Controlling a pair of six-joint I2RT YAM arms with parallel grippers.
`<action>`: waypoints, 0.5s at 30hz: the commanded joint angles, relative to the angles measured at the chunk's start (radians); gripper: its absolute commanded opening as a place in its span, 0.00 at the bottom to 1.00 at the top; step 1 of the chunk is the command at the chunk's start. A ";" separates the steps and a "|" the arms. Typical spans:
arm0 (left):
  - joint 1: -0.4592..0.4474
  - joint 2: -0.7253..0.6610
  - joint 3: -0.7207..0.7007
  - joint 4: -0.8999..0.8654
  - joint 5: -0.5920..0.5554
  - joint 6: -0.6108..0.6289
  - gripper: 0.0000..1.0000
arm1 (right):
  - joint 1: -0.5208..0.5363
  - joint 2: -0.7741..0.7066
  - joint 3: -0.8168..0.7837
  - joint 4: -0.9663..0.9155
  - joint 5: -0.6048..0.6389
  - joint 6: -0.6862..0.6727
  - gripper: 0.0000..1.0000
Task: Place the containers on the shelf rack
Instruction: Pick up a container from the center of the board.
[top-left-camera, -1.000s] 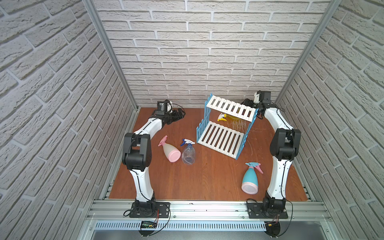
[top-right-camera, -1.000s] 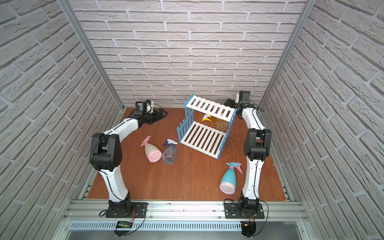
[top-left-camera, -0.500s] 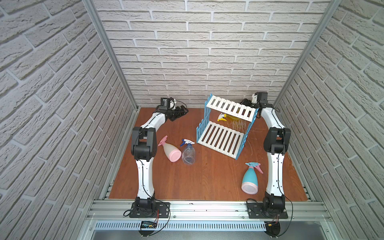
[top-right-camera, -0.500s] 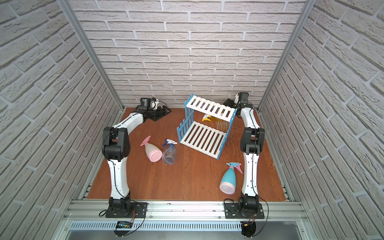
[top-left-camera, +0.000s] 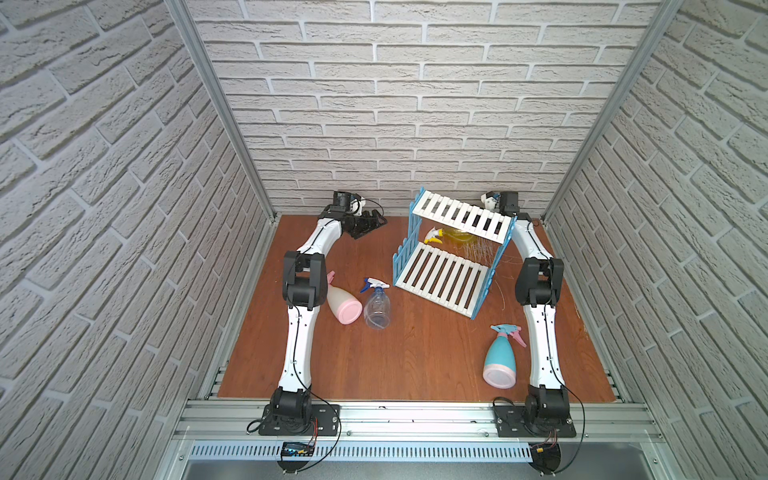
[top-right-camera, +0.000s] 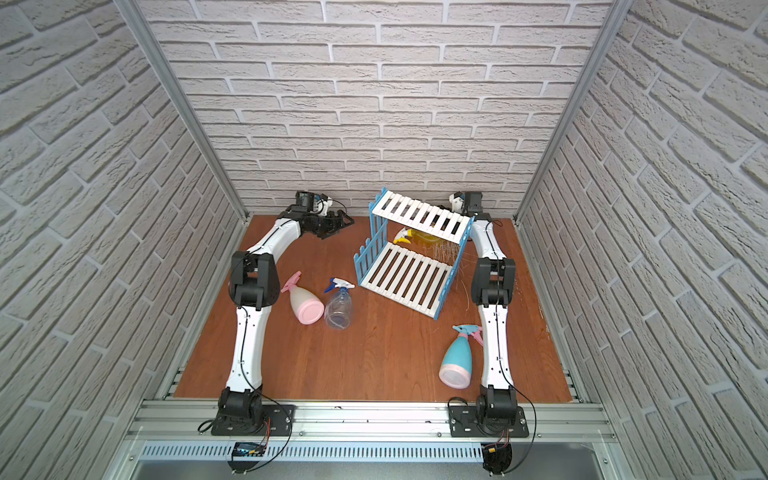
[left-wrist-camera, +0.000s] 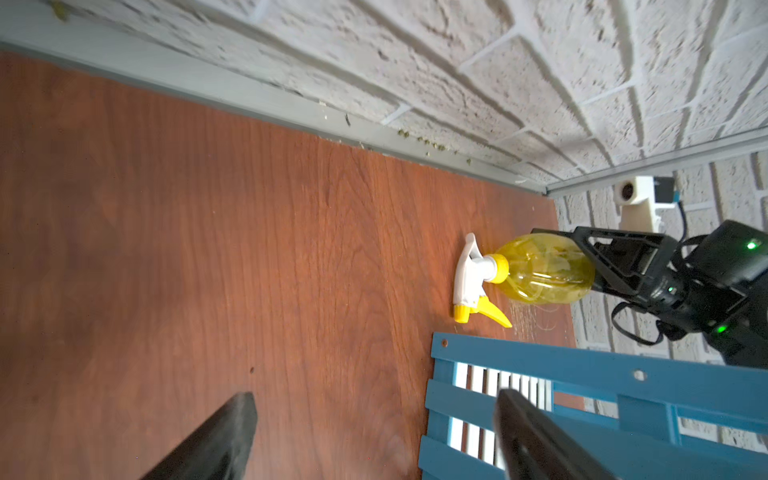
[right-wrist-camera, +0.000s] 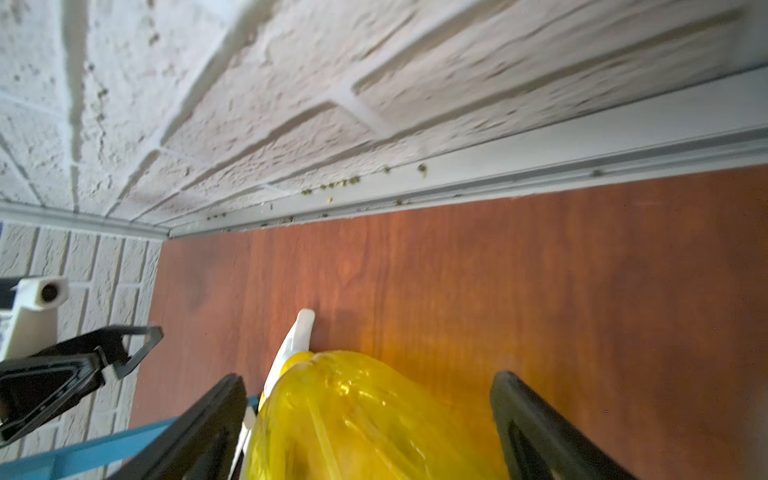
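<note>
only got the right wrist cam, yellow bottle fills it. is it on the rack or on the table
observer: On the table. The yellow bottle lies on its side under the rack's top shelf, behind the lower shelf, not on it.
operator: any other bottles on the rack
observer: None. The cream bottle, clear bottle and blue bottle all lie on the table in front of the rack.
operator: and the left claw
observer: The left claw is open and empty, near the back wall on the left arm's side of the rack.
</note>
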 joint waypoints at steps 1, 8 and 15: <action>-0.019 0.055 0.083 -0.070 0.059 0.033 0.93 | 0.030 0.013 0.022 -0.017 -0.086 -0.042 0.95; -0.058 0.128 0.150 -0.081 0.129 0.033 0.89 | 0.051 0.013 0.013 -0.119 -0.176 -0.158 0.99; -0.084 0.171 0.184 -0.091 0.141 0.029 0.84 | 0.064 -0.041 -0.052 -0.222 -0.257 -0.339 1.00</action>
